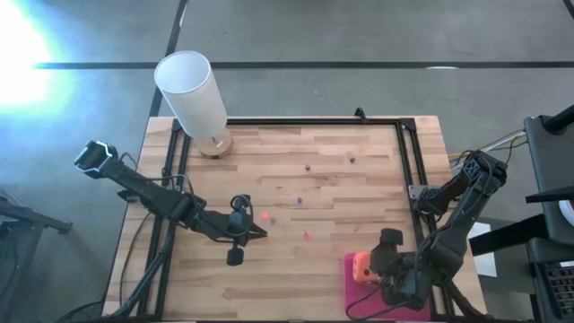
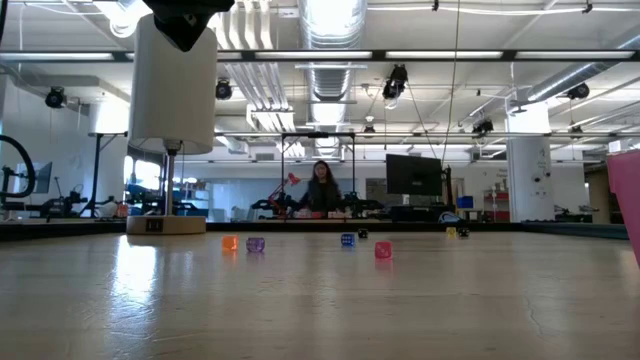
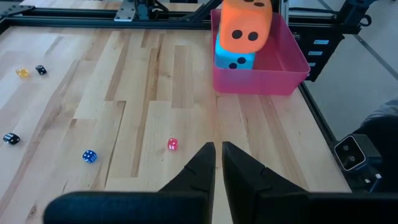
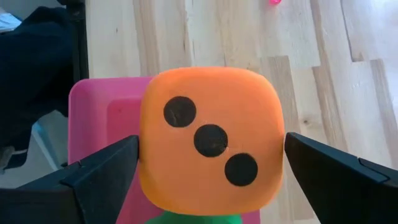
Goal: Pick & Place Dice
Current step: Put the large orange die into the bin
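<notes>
Down at the table's near right corner, the right gripper (image 1: 370, 269) hovered over the pink tray (image 3: 292, 62), its fingers (image 4: 99, 171) spread as wide as they go on either side of the orange die (image 4: 210, 144). A thin gap showed at each side, so nothing was actually clamped. The orange die sat stacked on a teal die (image 3: 235, 60) inside the tray, three pips facing the right wrist camera (a sliver of green (image 4: 189, 218) peeked out beneath it). The left gripper (image 1: 237, 235) waited over the bare wood left of centre, fingers (image 3: 199, 171) nearly together and empty. Several tiny dice, among them a pink one (image 3: 173, 144) and a blue one (image 3: 89, 156), lay scattered across the table (image 1: 332, 193).
</notes>
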Motion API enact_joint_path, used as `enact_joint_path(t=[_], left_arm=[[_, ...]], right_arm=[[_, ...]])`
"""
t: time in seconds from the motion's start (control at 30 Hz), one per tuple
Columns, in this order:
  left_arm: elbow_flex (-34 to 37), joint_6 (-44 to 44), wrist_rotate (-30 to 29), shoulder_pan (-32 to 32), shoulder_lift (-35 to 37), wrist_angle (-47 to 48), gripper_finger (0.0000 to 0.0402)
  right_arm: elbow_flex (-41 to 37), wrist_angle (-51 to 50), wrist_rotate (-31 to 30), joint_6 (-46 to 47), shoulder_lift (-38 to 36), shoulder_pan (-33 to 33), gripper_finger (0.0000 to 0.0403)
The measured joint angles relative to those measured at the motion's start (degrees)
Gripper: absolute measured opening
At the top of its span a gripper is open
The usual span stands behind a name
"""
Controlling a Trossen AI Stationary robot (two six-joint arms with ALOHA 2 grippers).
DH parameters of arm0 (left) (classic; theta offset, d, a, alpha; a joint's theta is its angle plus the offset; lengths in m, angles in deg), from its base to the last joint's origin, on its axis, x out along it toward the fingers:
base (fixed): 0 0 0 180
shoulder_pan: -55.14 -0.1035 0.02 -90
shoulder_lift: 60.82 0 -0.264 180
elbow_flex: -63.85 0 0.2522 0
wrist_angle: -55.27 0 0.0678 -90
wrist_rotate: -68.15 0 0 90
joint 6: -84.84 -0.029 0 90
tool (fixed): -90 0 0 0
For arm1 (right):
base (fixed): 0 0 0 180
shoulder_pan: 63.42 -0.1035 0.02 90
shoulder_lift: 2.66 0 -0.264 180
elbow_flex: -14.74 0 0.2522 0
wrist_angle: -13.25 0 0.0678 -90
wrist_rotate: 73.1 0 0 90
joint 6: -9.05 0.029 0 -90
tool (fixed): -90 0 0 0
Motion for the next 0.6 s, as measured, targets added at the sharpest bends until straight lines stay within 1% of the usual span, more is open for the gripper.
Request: enact_joint_path(t=[0.37, 0.47, 0.6], left_arm=[[0.0, 0.0, 0.0, 0.0, 0.0, 0.0, 0.0036], [0.0, 0.0, 0.0, 0.0, 0.0, 0.0, 0.0036], [0.0, 0.0, 0.0, 0.0, 0.0, 0.0, 0.0036]], right_arm=[[0.0, -0.7, -0.3, 1.8, 0.0, -0.6, 0.0400], [0.9, -2.7, -0.2, 3.5, 0.0, -0.8, 0.0400], [2.3, -4.2, -0.2, 3.7, 0.0, -0.8, 0.0400]])
